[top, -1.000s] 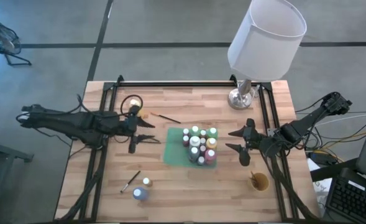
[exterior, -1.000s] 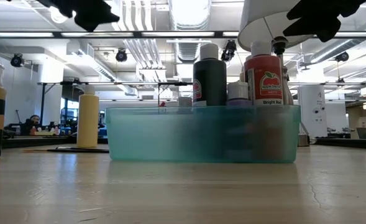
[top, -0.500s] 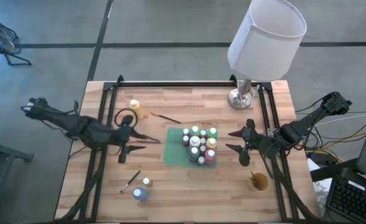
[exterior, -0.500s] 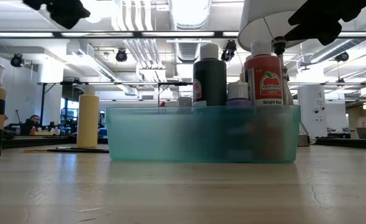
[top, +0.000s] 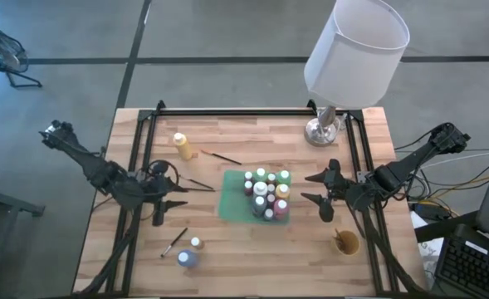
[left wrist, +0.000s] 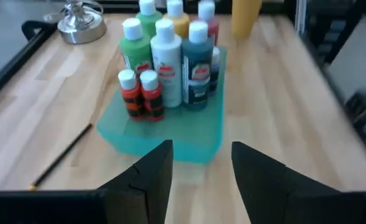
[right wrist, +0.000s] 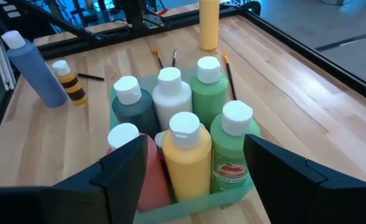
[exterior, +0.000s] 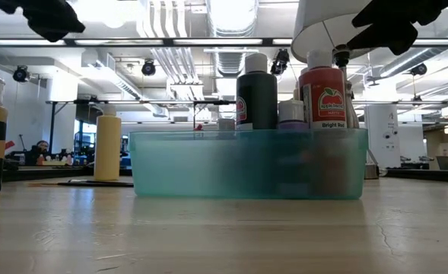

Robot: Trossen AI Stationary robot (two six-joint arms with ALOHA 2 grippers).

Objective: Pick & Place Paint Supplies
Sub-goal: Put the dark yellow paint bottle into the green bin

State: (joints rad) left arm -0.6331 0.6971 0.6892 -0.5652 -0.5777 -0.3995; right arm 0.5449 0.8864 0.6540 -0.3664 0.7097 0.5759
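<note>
Progress check. Wooden slatted surface (top: 252, 249) carries a white-shaded lamp with a chrome base (top: 321, 131) at its far edge, outside the task.

Landmark: translucent teal plastic tray (top: 232, 204), near the middle of the surface. It holds a tight cluster of pale-capped paint bottles (top: 266, 194). The right wrist view shows dark teal, white, two green, yellow and red ones standing upright. This part I judge done: most bottles are in.

Still outside the tray:
- tall yellow bottle (top: 181, 146), upright, well to the left and far side of the tray;
- blue bottle (top: 187, 259), left and near side of the tray;
- small yellow-and-black striped bottle (top: 196, 243), just beside the blue one;
- thin dark-handled brush (top: 221, 157), near the tray's far-left corner;
- two more brushes (top: 199, 185), just left of the tray;
- a fourth brush (top: 174, 242), beside the striped bottle.

Judged remaining: three bottles, four brushes.

Left claw (top: 176, 195) hangs left of the tray, fingers apart, empty. Right claw (top: 312, 186) hangs right of the tray, spread wide, empty.
</note>
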